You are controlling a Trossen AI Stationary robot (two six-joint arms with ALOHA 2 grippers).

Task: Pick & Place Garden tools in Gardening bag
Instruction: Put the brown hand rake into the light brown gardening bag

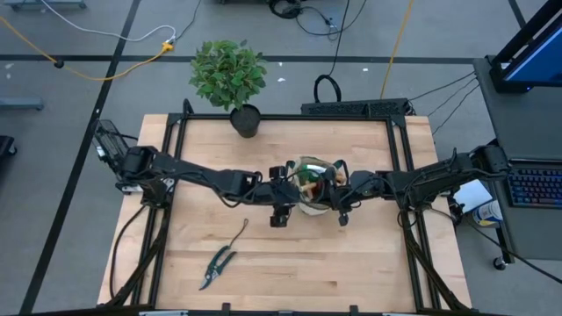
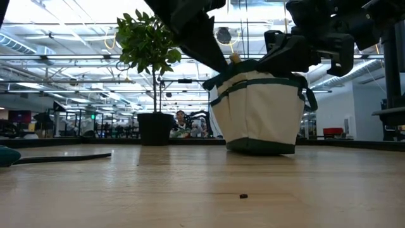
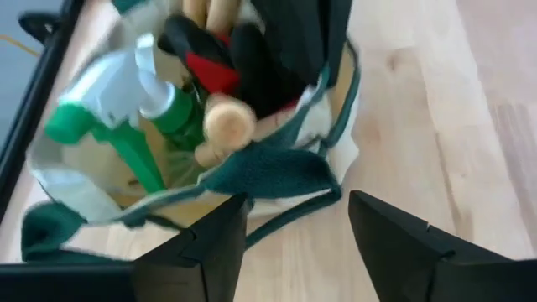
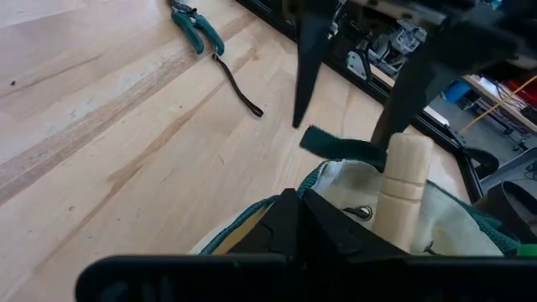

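Observation:
The beige gardening bag (image 1: 313, 186) with dark green trim stands on its base at the table's middle. It also shows in the low view (image 2: 259, 107). It holds a green spray bottle (image 3: 126, 109), wooden tool handles (image 3: 228, 122) and red-black gloves (image 3: 210, 59). My left gripper (image 3: 298, 226) is open over the bag's left rim, its fingers on either side of a green loop handle (image 3: 268, 164), touching nothing. My right gripper (image 4: 310, 222) is shut at the bag's right rim. Pruning shears (image 1: 217, 266) lie flat on the table, near left. My right gripper is shut on the bag's green-trimmed rim (image 4: 252, 220) on the bag's right side, coming slanting down from the table's right. Its own fingers hide the place of contact. The bag stands upright with its base (image 2: 261, 147) on the table.
A leafy plant in a black pot (image 1: 244, 116) stands at the table's far edge. A black frame (image 1: 180, 132) runs around the wooden tabletop. Bare wood (image 1: 351, 272) lies near and right of the bag. A keyboard (image 1: 536, 186) sits off the table's right side.

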